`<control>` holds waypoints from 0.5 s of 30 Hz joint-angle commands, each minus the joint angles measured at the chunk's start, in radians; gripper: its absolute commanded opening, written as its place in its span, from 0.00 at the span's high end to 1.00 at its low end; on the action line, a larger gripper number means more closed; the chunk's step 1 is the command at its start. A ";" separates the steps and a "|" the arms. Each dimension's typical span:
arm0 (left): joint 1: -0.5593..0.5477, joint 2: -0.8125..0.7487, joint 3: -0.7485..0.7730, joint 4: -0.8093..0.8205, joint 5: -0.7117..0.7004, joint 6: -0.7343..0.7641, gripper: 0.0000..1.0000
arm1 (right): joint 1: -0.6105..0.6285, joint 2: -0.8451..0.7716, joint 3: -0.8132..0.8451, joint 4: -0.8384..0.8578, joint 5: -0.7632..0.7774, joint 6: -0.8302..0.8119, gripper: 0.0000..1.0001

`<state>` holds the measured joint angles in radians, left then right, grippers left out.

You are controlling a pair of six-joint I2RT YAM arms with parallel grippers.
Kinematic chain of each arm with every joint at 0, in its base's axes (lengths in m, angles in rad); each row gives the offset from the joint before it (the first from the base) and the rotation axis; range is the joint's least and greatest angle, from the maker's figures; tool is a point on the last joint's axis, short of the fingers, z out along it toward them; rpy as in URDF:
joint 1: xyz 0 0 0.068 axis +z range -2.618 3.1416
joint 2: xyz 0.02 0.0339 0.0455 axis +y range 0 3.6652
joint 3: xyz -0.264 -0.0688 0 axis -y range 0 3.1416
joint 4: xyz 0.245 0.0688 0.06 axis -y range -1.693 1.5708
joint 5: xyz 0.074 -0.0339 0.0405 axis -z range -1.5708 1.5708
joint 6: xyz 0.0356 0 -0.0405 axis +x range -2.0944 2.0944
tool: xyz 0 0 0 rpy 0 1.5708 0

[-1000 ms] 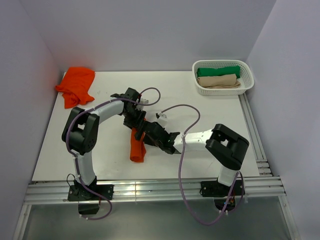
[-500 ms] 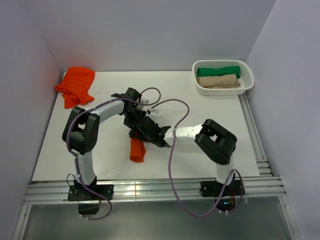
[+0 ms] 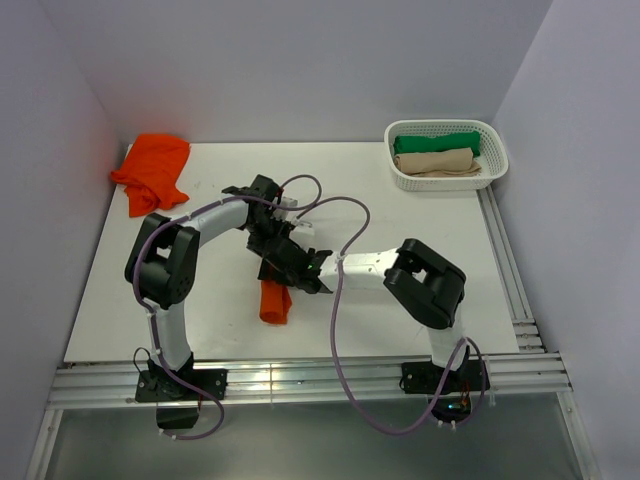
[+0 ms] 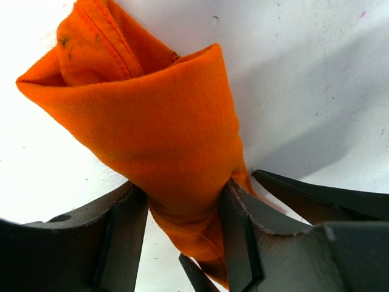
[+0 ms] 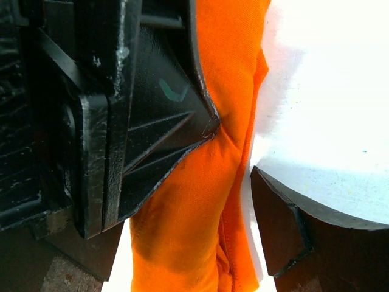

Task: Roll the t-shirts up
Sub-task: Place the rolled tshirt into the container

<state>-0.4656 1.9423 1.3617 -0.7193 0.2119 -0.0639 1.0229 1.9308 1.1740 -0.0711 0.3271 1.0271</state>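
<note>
One orange t-shirt (image 3: 274, 303) lies rolled into a narrow bundle on the white table, near the front centre. My left gripper (image 3: 272, 250) is shut on its far end. In the left wrist view the fingers (image 4: 124, 243) press the roll (image 4: 152, 121) from both sides. My right gripper (image 3: 298, 272) sits right against the left one. Its jaws stand open around the same roll (image 5: 200, 231), with a white gap between the cloth and its right finger (image 5: 282, 225). A second orange t-shirt (image 3: 152, 170) lies crumpled at the back left corner.
A white mesh basket (image 3: 445, 183) at the back right holds a green and a beige rolled cloth. The two wrists crowd together over the roll. Purple cables loop above the table (image 3: 420, 230). Walls close the left, back and right sides.
My right arm has swung left and in, bringing its gripper up against the left gripper at the roll. The left arm and the roll have stayed in place.
</note>
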 commanded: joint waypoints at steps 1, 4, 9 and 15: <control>-0.002 0.043 -0.001 0.034 -0.077 0.035 0.48 | 0.000 0.036 0.032 -0.030 0.030 -0.012 0.15; -0.002 0.047 0.000 0.032 -0.072 0.033 0.48 | 0.009 0.057 0.067 -0.067 0.046 -0.010 0.15; -0.005 0.052 -0.001 0.034 -0.071 0.029 0.48 | 0.031 0.111 0.133 -0.162 0.078 0.025 0.16; -0.008 0.050 -0.006 0.034 -0.066 0.022 0.48 | 0.045 0.122 0.127 -0.206 0.101 0.090 0.22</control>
<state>-0.4667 1.9457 1.3640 -0.7155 0.2119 -0.0650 1.0584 2.0109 1.3041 -0.1844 0.4034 1.0580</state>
